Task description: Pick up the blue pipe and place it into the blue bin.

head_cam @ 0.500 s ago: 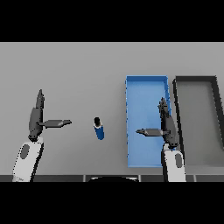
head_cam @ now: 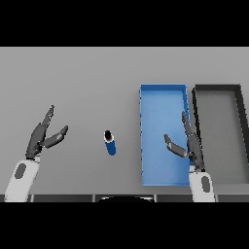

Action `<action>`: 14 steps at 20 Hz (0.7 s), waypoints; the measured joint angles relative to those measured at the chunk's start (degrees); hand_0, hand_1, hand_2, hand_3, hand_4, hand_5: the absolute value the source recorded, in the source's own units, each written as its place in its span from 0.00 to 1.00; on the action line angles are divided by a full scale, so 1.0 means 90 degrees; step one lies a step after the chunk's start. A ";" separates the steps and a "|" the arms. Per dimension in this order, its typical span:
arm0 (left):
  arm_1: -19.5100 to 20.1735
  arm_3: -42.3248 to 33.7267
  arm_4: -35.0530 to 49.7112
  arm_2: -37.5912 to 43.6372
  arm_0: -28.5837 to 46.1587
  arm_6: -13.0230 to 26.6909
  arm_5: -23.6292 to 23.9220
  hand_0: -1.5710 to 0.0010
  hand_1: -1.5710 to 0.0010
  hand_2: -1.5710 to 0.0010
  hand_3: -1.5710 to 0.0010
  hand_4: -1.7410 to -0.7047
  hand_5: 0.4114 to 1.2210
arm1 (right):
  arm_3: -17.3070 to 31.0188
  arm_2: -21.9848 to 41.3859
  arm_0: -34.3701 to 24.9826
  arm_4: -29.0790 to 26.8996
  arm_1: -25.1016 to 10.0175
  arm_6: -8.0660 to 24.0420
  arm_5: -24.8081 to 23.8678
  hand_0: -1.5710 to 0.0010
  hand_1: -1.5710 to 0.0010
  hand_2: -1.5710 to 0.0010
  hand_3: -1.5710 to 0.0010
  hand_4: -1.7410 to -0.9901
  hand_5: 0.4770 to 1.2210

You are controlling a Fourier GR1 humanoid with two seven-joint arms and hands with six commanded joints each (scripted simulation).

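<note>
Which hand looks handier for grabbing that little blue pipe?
Probably the right hand: it hovers over the blue bin, to the right of the blue pipe. The left hand looks similarly near, though farther from the bin.

- The blue pipe is a short, stubby cylinder with a dark cap or opening at its top end. It stands upright on the table. It sits well to the left of the bin, apart from it, and nothing touches it.
- The blue bin is a long rectangular tray, bright blue inside and out, with low walls. It stands flat, its long side running away from me, to the right of the pipe.
</note>
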 measured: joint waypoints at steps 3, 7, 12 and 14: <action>0.0148 0.0058 0.0105 0.0035 -0.0015 -0.0168 -0.0283 1.00 1.00 1.00 1.00 0.75 0.22 | -0.0098 0.0080 0.0162 0.0100 -0.0018 0.0097 0.0011 1.00 1.00 1.00 1.00 0.72 0.20; 0.0489 -0.0345 0.0279 -0.0151 0.0238 -0.0367 -0.0963 1.00 1.00 1.00 1.00 0.71 0.19 | -0.0259 0.0111 0.0155 0.0165 -0.0105 0.0158 0.0019 1.00 1.00 1.00 1.00 0.75 0.19; 0.0457 -0.0929 0.0161 -0.0856 0.0394 0.0078 -0.1537 1.00 1.00 1.00 1.00 0.61 0.11 | -0.0101 0.0106 0.0073 0.0110 -0.0065 0.0229 0.0066 1.00 1.00 1.00 1.00 0.77 0.19; 0.0338 -0.1183 -0.0111 -0.1190 0.0512 0.0336 -0.1477 1.00 1.00 1.00 1.00 0.59 0.08 | -0.0072 0.0065 0.0035 0.0098 -0.0109 0.0272 0.0071 1.00 1.00 1.00 1.00 0.74 0.19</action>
